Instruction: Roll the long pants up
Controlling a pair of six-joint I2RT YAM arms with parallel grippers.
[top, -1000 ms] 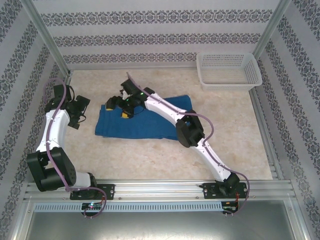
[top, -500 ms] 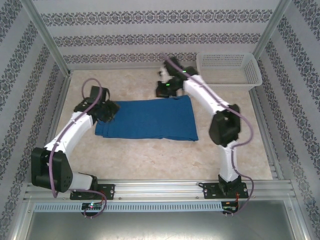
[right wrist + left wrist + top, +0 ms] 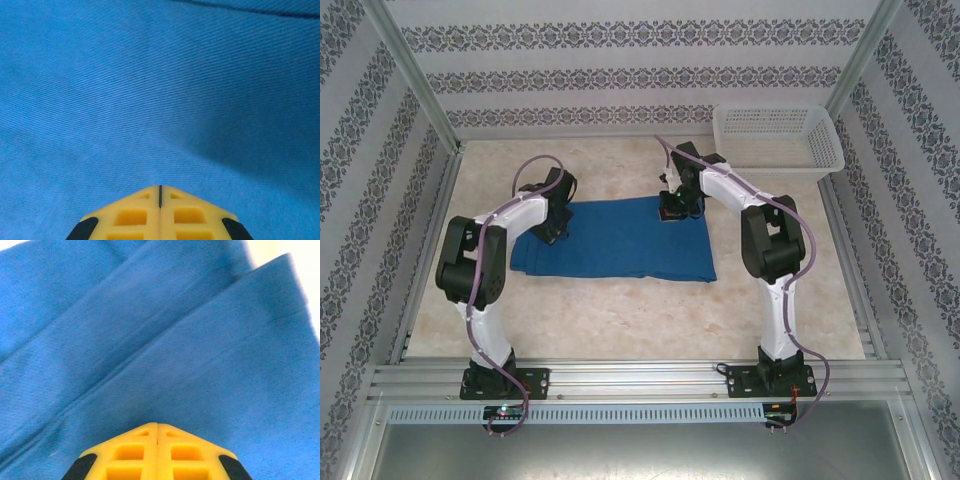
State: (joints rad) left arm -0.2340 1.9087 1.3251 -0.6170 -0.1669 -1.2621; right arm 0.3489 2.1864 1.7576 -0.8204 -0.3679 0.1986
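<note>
The long pants (image 3: 620, 248) lie flat on the table as a royal-blue rectangle between the two arms. My left gripper (image 3: 552, 222) rests on their far left corner. In the left wrist view its yellow fingers (image 3: 158, 424) are shut tip to tip against the cloth (image 3: 175, 340), where overlapping layers and a seam run diagonally. My right gripper (image 3: 675, 208) sits on the far edge near the right end. Seen from the right wrist, it (image 3: 160, 186) is shut too, tips down on smooth blue cloth (image 3: 150, 90). No cloth shows between either pair of fingers.
A white mesh basket (image 3: 778, 140) stands at the back right corner. Patterned walls close in the table (image 3: 620, 325) on three sides, with metal posts at the back corners. An aluminium rail (image 3: 640, 378) with the arm bases runs along the near edge.
The right gripper went from the cloth's far left to its far right. The left arm swung in from the left onto the far left corner.
</note>
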